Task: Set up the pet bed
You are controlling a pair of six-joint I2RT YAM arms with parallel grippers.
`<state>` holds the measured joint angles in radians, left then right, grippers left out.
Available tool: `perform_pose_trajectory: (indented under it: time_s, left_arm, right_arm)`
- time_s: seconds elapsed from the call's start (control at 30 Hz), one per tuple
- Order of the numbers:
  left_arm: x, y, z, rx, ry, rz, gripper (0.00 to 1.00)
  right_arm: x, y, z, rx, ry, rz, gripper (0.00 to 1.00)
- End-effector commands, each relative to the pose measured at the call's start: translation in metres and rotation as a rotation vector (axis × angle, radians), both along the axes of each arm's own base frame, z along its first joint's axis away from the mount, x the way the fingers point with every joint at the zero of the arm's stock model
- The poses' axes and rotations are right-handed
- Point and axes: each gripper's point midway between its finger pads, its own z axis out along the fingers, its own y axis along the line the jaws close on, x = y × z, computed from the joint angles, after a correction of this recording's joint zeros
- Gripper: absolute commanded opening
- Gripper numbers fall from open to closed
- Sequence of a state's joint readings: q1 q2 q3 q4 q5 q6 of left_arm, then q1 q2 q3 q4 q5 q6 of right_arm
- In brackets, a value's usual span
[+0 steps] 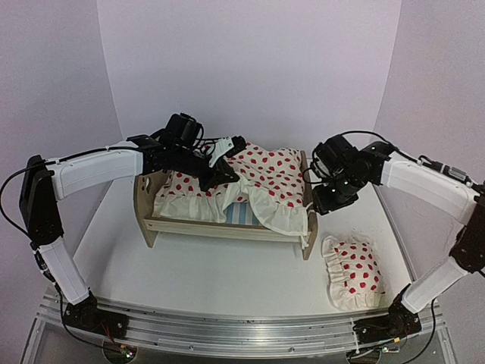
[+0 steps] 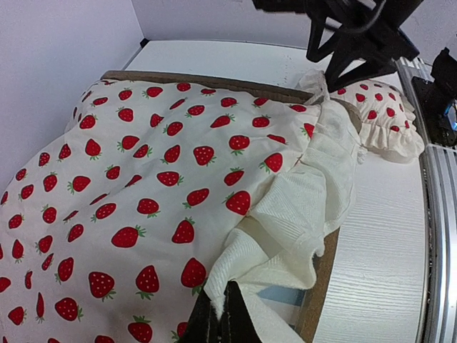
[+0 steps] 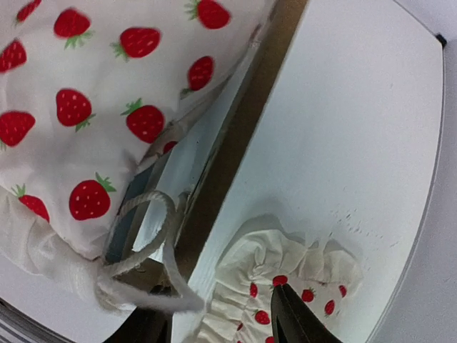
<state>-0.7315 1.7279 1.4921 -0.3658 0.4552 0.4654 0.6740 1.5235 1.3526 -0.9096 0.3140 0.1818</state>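
We see the pet bed point(image 1: 198, 227) standing on the desk point(image 1: 227, 284) roughly in the middle, its long side facing the arms' bases, so that it lies between the two grippers. Its plywood frame is mostly covered by a cream strawberry-print blanket point(image 1: 267, 176), whose ruffled edge hangs over the near rail. A strip of the blue-and-white mattress point(image 1: 239, 215) shows beneath a lifted part of the blanket.

The left gripper point(image 1: 218, 173) hangs over the bed, above the blanket and nearer the bed's left end. In the left wrist view we find its fingers point(image 2: 214, 325) pressed together at the bottom of the picture, pinching a fold of the blanket's ruffle, with the cloth bunched up around them. The bed is directly under this gripper.

The right gripper point(image 1: 333, 202) sits just beside the bed's right end board, outside the frame and above the bare desk. In the right wrist view its jaws stand apart, and we see nothing between them. The brown edge of the end board runs diagonally past them, and a loop of cream cord point(image 3: 148, 236) hangs from the blanket's corner close by.

A matching ruffled pillow point(image 1: 354, 271) lies on the desk near the bed's right corner, apart from the frame.
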Motion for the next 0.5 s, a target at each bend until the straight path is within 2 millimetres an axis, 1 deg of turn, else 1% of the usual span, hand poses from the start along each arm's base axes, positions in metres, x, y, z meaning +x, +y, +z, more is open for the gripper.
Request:
perform_pose_trajectory:
  time_s: [0.0,0.07,0.13,0.2,0.23,0.27,0.4,0.47]
  left_arm:
    - [-0.007,0.001,0.027,-0.066,-0.003,-0.01,0.0]
    - [-0.005,0.0,0.028,-0.07,-0.009,-0.007,0.0]
    - [-0.002,-0.001,0.031,-0.073,-0.024,0.004,0.0]
    - [0.0,-0.001,0.031,-0.072,-0.034,0.006,0.0]
    - [0.0,-0.001,0.03,-0.069,-0.035,0.005,0.0]
    - [0.0,-0.001,0.03,-0.067,-0.035,0.005,0.0]
    - [-0.001,-0.001,0.028,-0.062,-0.028,-0.001,0.0]
    - [0.0,-0.001,0.029,-0.063,-0.029,0.0,0.0]
  right_arm:
    - [-0.03,0.004,0.039,0.277,0.01,-0.119,0.57]
    - [-0.051,0.005,0.022,0.314,0.063,-0.151,0.64]
    - [-0.072,0.023,0.006,0.352,0.073,-0.118,0.67]
    - [-0.088,0.037,-0.017,0.391,0.058,-0.076,0.65]
    - [-0.089,0.048,-0.021,0.426,0.031,-0.047,0.63]
    - [-0.088,0.052,-0.026,0.433,0.01,-0.039,0.62]
    - [-0.068,0.064,-0.035,0.412,-0.08,-0.008,0.58]
    - [-0.061,0.064,-0.042,0.388,-0.098,-0.018,0.55]
